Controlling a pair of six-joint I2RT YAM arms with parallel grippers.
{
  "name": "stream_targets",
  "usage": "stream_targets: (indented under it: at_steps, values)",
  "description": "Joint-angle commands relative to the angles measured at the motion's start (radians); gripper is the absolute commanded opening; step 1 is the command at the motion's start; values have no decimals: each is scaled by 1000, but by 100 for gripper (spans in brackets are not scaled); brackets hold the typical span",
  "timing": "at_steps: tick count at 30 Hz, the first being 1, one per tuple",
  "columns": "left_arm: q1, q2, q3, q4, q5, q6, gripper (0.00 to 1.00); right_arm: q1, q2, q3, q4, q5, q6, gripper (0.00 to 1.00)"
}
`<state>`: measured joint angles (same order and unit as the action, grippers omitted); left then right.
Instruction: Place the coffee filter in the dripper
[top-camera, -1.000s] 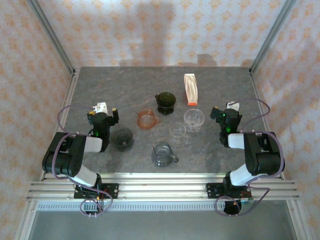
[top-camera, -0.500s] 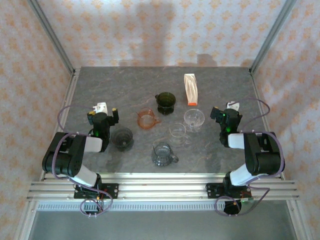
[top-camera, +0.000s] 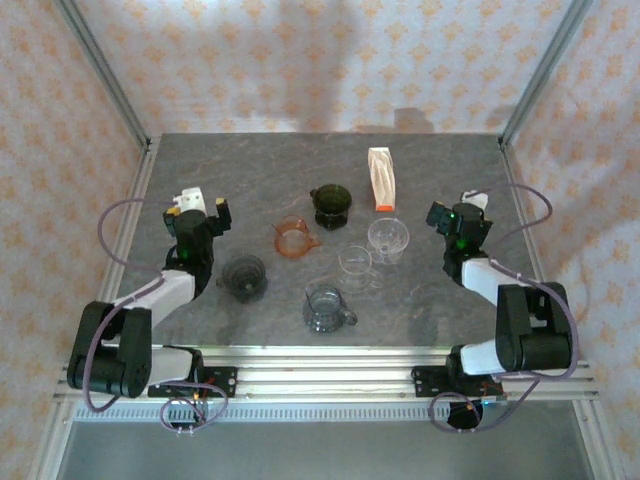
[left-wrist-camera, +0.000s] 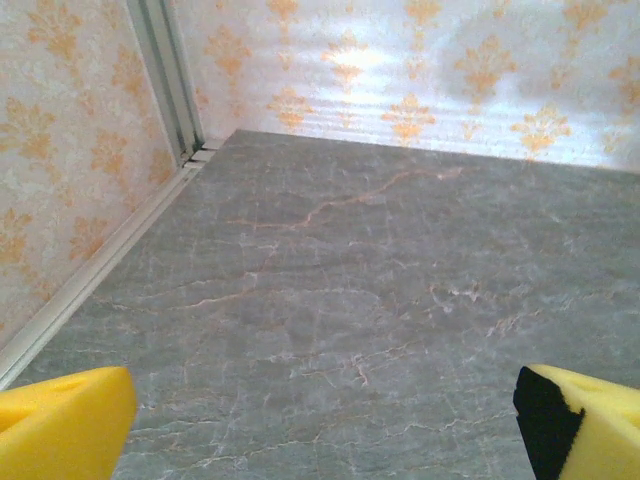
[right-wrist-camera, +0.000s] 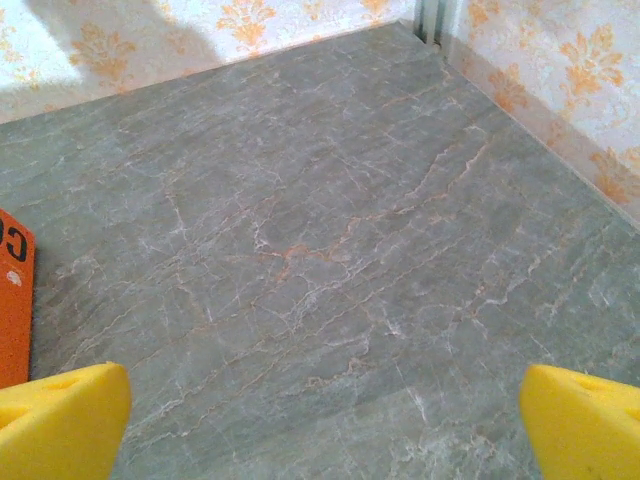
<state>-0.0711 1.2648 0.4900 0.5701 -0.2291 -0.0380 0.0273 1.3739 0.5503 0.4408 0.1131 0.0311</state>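
The task is at its very start: nothing is picked up, and the step in hand is the reach for the filter. The coffee filter pack (top-camera: 381, 180), a white sleeve with an orange near end, rests on the far right part of the tabletop (top-camera: 250, 170), just beyond the clear dripper (top-camera: 388, 238) and to the right of the dark green dripper (top-camera: 330, 203). The orange end (right-wrist-camera: 10, 300) also shows at the left border of the right wrist view. An orange dripper (top-camera: 293, 238) sits left of centre, with other glass vessels nearer. I cannot tell which dripper is meant. The left jaws are released, their yellow pads (left-wrist-camera: 60, 420) wide apart over bare tabletop near the left edge. The right jaws are likewise spread, pads (right-wrist-camera: 60, 420) far apart with nothing between them. Being the closer arm, the right one seems best placed. The next move likely calls for it to swing left and farther out, come down on the pack, and pinch out one thin paper gently.
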Motion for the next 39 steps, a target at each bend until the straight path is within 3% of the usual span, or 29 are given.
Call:
stream_targets:
  at_steps: [1, 4, 8, 10, 12, 13, 15, 20, 26, 33, 36, 39]
  values:
    - [7, -67, 13, -84, -43, -67, 100, 0, -69, 14, -115, 42, 45, 99]
    - [7, -129, 3, -52, -61, -131, 100, 3, -122, 25, -141, 63, 66, 99]
    - [13, -187, 36, -110, -157, -316, 100, 4, -151, 93, -249, 218, 221, 99]
    - [25, -228, 40, -147, -146, -429, 100, 2, -154, 142, -365, 300, 404, 99]
    - [29, -284, 37, -290, -198, -679, 100, -1, -147, 254, -753, 449, 790, 99]
    - [45, -315, 39, -364, -198, -800, 100, -10, -133, 283, -831, 451, 842, 99]
    - [78, -354, 25, -358, -93, -826, 100, -11, -121, 270, -748, 353, 732, 100]
    - [85, -412, -2, -320, 16, -901, 100, -12, -167, 199, -638, 178, 706, 99]
    - [85, -445, 82, -414, 228, -904, 100, 19, -182, 267, -730, -32, 566, 99]
    - [82, -436, 181, -580, 505, -854, 96, 159, -260, 295, -781, -123, 473, 100]
    - [59, -456, 209, -713, 540, -811, 96, 234, -259, 331, -792, -213, 412, 95]
    - [23, -481, 232, -868, 519, -763, 96, 348, -227, 398, -838, -222, 358, 88]
